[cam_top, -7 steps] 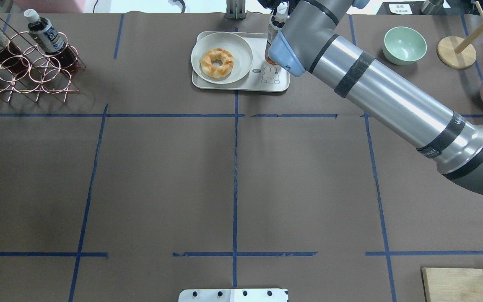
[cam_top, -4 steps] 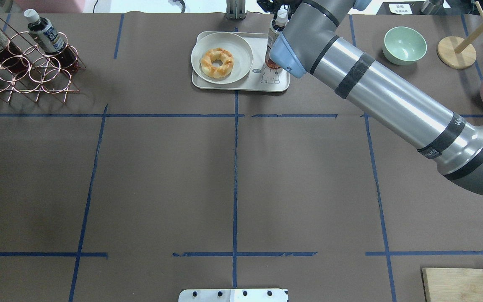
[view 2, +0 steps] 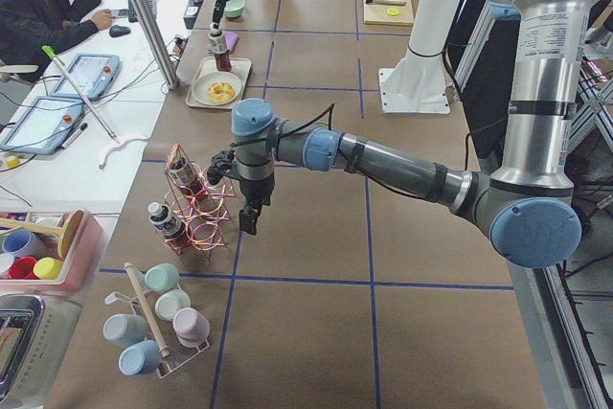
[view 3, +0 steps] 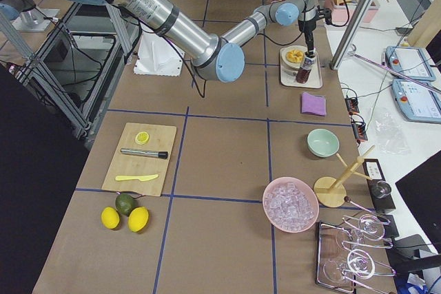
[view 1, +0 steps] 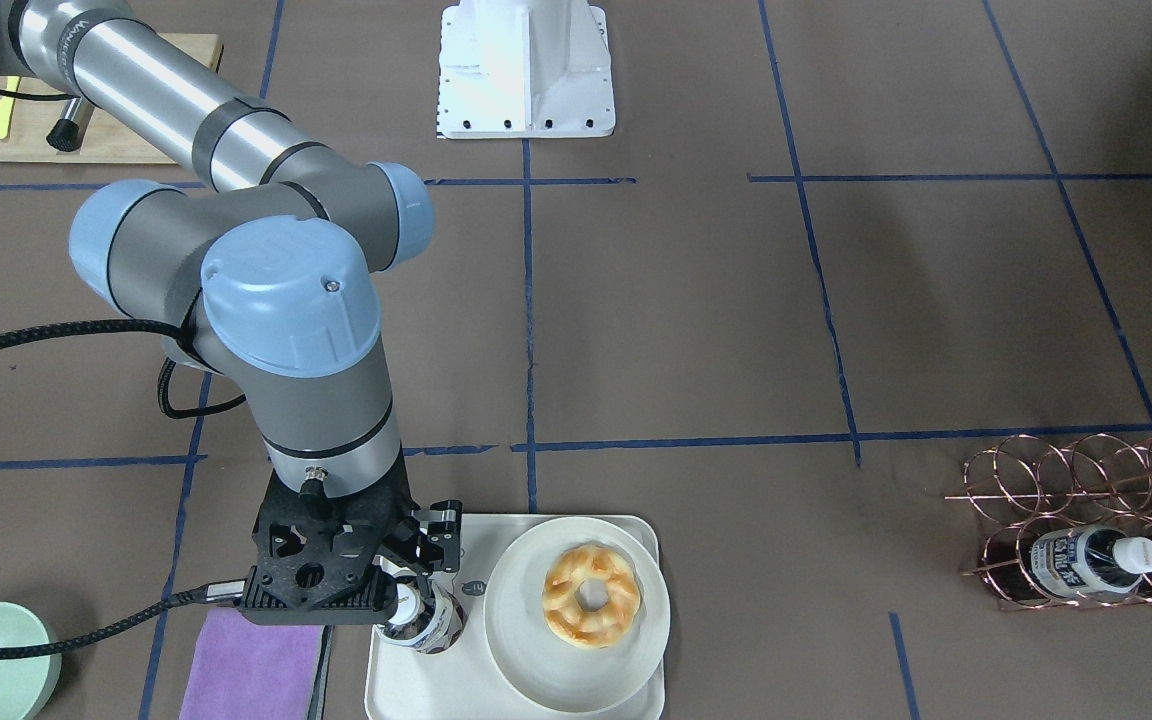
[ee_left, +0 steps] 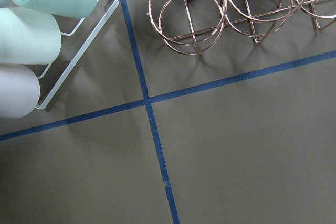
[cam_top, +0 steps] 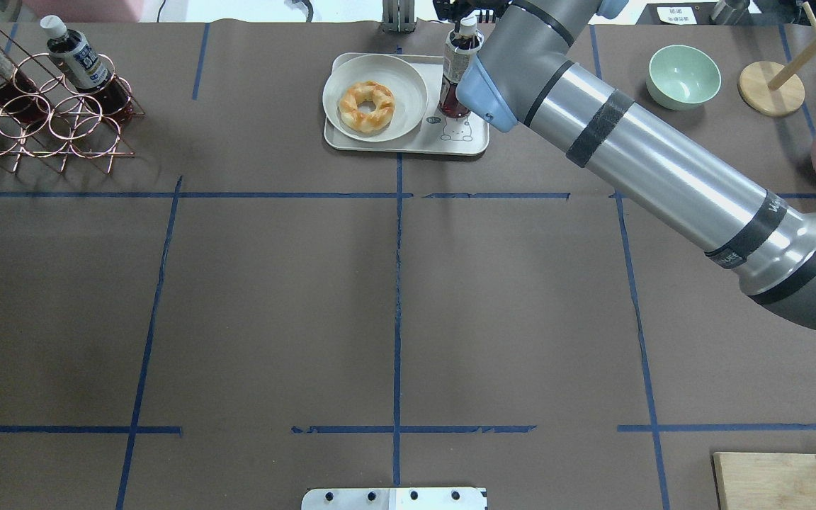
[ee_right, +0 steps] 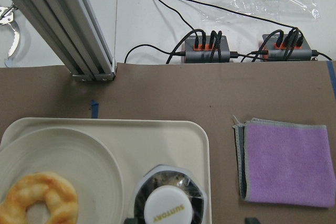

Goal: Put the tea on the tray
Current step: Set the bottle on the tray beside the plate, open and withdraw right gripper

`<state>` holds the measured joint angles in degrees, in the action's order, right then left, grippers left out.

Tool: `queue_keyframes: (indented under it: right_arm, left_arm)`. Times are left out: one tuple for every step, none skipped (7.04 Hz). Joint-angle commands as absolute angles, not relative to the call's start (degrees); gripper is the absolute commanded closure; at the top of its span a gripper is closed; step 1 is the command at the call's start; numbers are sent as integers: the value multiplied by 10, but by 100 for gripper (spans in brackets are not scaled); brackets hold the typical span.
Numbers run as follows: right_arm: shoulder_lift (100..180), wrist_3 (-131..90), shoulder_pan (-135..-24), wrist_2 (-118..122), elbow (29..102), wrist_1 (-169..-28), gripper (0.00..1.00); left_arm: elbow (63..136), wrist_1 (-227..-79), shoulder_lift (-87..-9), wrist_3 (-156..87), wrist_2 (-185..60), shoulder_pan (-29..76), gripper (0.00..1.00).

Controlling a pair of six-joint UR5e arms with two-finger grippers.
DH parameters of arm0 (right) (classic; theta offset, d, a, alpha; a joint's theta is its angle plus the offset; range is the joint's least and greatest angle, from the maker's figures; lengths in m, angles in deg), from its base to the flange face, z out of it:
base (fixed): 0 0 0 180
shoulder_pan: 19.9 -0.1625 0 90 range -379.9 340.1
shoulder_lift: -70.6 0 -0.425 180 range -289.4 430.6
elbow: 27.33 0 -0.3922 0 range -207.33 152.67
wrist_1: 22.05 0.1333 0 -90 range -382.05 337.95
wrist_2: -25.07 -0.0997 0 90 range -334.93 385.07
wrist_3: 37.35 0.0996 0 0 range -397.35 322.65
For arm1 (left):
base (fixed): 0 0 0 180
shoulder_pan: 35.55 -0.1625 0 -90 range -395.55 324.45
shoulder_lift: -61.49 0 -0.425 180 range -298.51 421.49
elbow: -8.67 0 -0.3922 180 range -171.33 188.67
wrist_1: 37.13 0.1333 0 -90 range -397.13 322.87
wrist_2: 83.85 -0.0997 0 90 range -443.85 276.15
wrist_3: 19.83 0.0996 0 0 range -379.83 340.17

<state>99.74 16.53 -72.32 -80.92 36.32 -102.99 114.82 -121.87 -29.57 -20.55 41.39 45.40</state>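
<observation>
Tea (cam_top: pixel 453 71), tilted before, stands upright on tray (cam_top: pixel 415 144) under right gripper (view 1: pixel 411 590); grip unreadable.

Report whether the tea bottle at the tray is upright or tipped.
Upright: the tea bottle stands base-down on the tray, white cap uppermost, beside the doughnut plate.

The right arm (cam_top: pixel 663 177) reaches out, right gripper (view 1: pixel 406 592) pointing straight down over one end of the tray (view 1: pixel 416 682), grip unclear. The left arm (view 2: pixel 383 160) extends well apart from it, left gripper (view 2: pixel 251 222) downward.
</observation>
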Motion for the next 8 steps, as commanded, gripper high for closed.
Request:
queue_keyframes:
  right_arm:
    - [1000,145,-752,-880,387,-1038,0]
    - [1040,146,-783,-934,457,-1060,0]
    - [1118,130,-788,-938,581,-1109,0]
    - [1179,82,-796,-939,685,-1175,0]
    - [1228,30,-821,-942,773,-1240,0]
    - [1292,-38,-846,-970,857,-1303,0]
    - [1364,-133,-902,-1034,891,-1324,0]
    - [1445,-242,-957,-1102,895,-1317,0]
  left_arm:
    - [1148,-1219,-298,-210,414,454,0]
    - [1148,-1219,-297,-208,414,454,0]
    - [1148,-1219,-296,-205,414,455,0]
    - [1149,-1219,-291,-203,407,455,0]
    - [1147,-1213,-288,-202,412,461,0]
    - [1135,-1213,-289,-201,412,470,0]
    - [1122,-1212,-289,-189,414,497,0]
    - [1079,-1212,-294,-138,430,534,0]
